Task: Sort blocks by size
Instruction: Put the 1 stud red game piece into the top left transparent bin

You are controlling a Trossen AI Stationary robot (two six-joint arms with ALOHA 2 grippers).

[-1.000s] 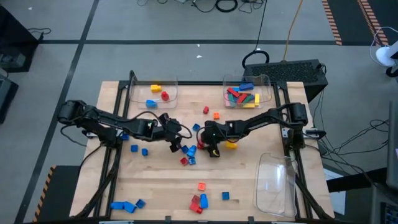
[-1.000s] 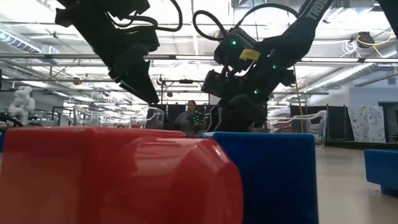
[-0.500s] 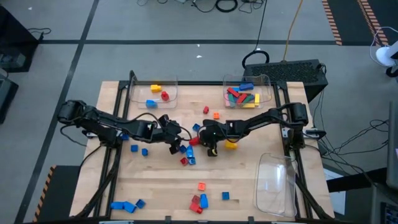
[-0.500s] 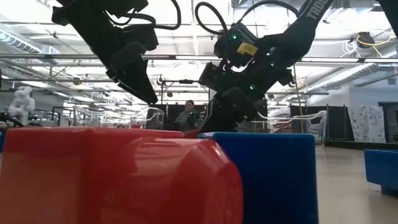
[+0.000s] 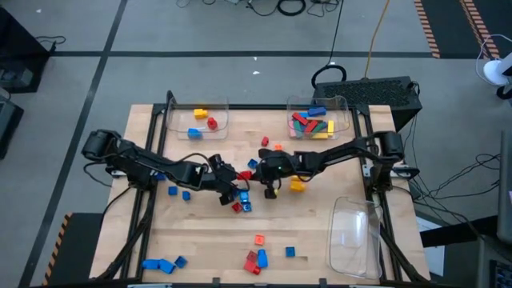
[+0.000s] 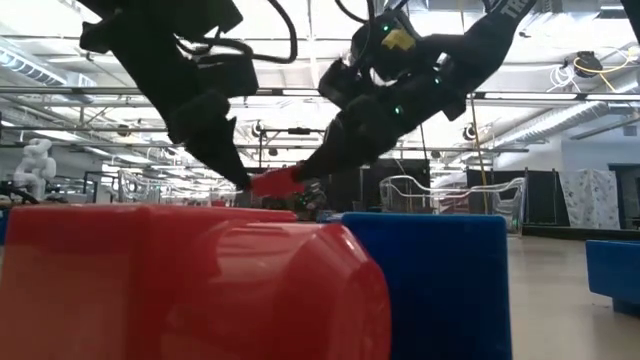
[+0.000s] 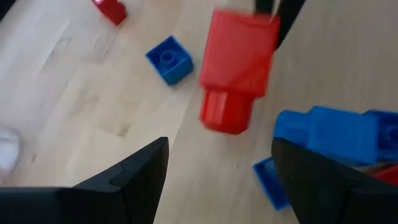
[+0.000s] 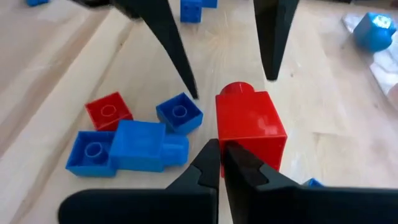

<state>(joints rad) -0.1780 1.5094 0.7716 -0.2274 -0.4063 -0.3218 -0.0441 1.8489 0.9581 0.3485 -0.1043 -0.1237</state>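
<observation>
Mid-tabletop point(image 5: 336, 208), your right pincer point(image 8: 221, 163) is clamped on a red block point(image 8: 250, 129), lifted clear of the scattered blocks point(image 8: 134, 144); your left pincer point(image 7: 219, 165) hangs spread just beside it.

A red block point(image 7: 236, 68) hangs above scattered blue blocks point(image 7: 329, 134).

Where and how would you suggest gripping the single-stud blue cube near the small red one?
Probably across two opposite flat side walls of the blue cube, coming straight down from above: it sits stud-up, walls upright, with free space around it.
</observation>
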